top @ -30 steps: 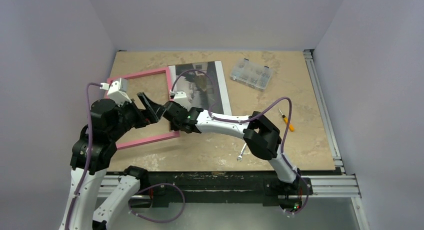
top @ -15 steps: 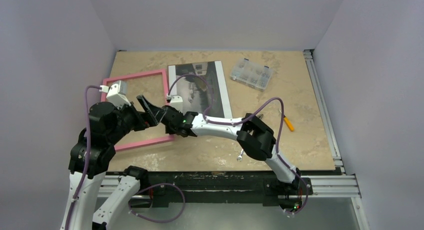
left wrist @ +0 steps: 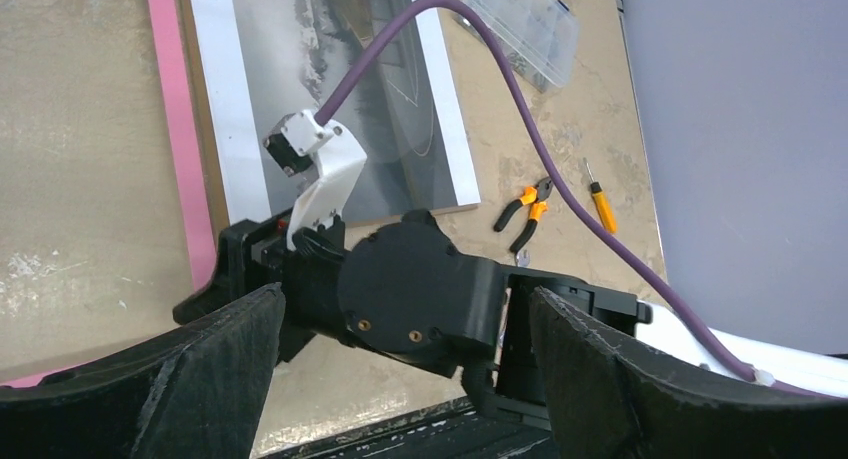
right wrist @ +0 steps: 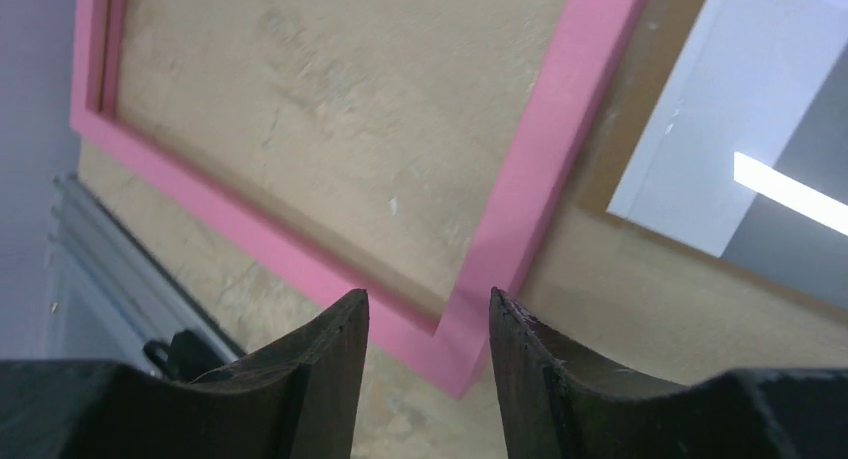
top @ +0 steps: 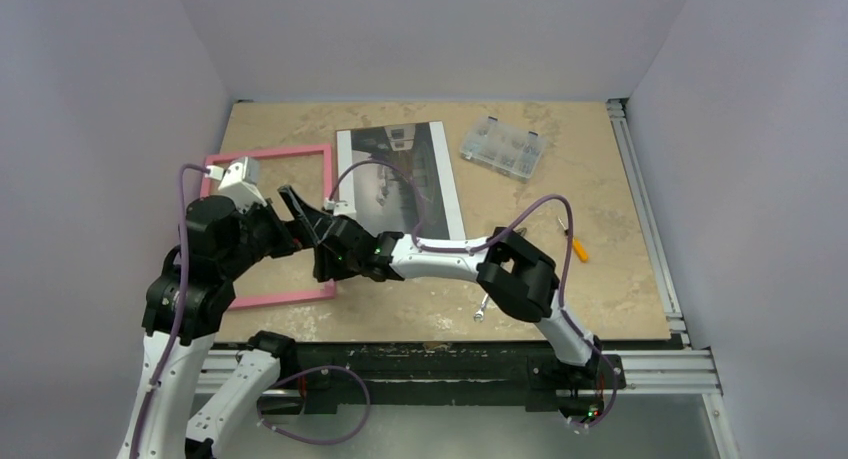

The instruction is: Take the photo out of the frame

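The large grey-toned print with white margins on a brown backing board (top: 415, 144) lies flat on the tan stone-patterned surface (top: 610, 189), upper centre of the overhead view. It is outside the pink rectangular frame (top: 285, 152), just beside its right bar. Right gripper (right wrist: 428, 329): fingers narrowly parted, straddling the frame's lower-right corner; contact cannot be confirmed. Left gripper (left wrist: 405, 294): spread wide, holding nothing, the right arm's black wrist visible between its fingers. A clear plastic compartment box (top: 505, 147) sits upper right, apart from the print.
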Motion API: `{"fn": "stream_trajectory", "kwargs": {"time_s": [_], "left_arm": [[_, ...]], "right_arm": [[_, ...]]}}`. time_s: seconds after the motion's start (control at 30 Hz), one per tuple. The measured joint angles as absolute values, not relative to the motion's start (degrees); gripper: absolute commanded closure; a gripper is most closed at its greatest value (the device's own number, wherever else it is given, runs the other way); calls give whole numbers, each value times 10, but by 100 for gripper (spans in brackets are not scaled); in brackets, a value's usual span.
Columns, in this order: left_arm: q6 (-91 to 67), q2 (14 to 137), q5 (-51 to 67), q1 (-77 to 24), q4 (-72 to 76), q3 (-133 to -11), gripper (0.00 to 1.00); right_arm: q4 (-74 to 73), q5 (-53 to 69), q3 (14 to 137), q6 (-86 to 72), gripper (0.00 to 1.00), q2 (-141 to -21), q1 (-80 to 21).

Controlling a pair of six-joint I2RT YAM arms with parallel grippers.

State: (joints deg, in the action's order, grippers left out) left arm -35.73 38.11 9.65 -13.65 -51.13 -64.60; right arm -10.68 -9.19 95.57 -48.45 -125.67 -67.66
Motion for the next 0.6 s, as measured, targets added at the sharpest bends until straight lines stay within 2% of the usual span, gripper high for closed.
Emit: {"fn": "stream_trajectory", "kwargs": {"time_s": [0.13, 0.27, 0.4, 0.6], "left_arm": [[-357, 394, 96, -136, -510, -646, 11], [-359, 416, 107, -136, -479, -627, 11], [-369, 436, 133, -140, -427, -573, 11], [-388, 563, 144, -220, -352, -530, 11]], "right_arm": [[-75, -44, 900, -443, 50, -1207, -674], [-50, -25, 770, -388, 51, -1078, -650], [-32, 36, 636, -337, 51, -933, -531], [-50, 89, 518, -273, 48, -844, -327]]}}
